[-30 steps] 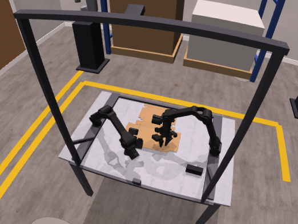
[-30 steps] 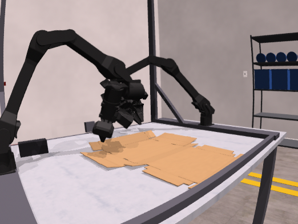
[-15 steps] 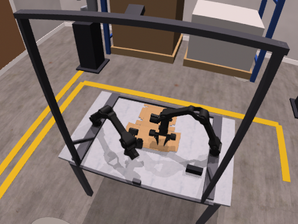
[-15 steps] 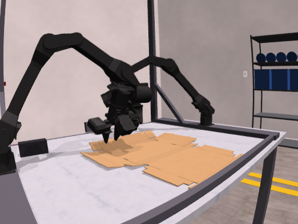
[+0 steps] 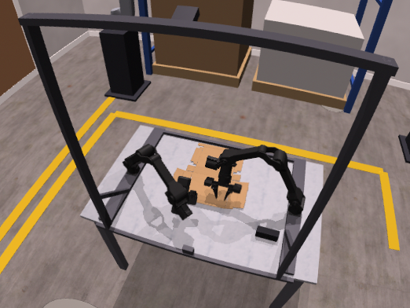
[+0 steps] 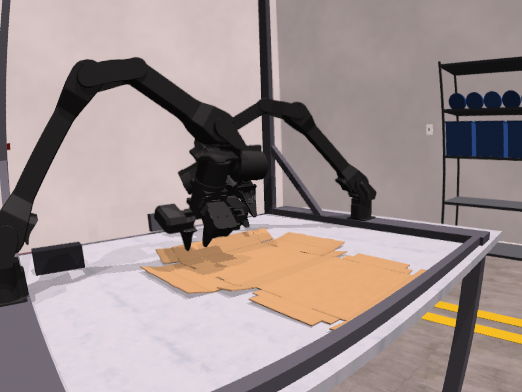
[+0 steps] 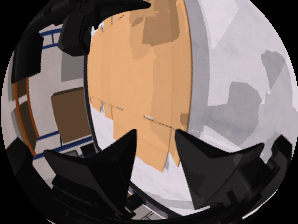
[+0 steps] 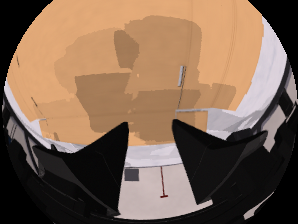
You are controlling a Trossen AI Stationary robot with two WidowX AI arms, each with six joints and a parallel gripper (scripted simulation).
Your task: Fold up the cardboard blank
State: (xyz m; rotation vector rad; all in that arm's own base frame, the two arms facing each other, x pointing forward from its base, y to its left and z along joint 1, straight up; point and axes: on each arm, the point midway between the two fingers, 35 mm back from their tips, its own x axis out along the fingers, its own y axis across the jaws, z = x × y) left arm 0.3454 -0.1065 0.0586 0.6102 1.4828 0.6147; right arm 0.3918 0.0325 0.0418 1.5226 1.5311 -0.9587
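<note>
Two part-open grippers, one flat blank, and plenty of room for a bad fold.

I have the right gripper pointing down over one end of the cardboard blank, fingers parted around nothing. The left gripper, also part-open and unloaded, is beside it. The blank lies flat on the table, walls and lid unraised. Coming in too low, I could jam a fingertip into the board and skid it; lifting one-sidedly could crease a panel off its score. The wrists look close enough to clash.
</note>
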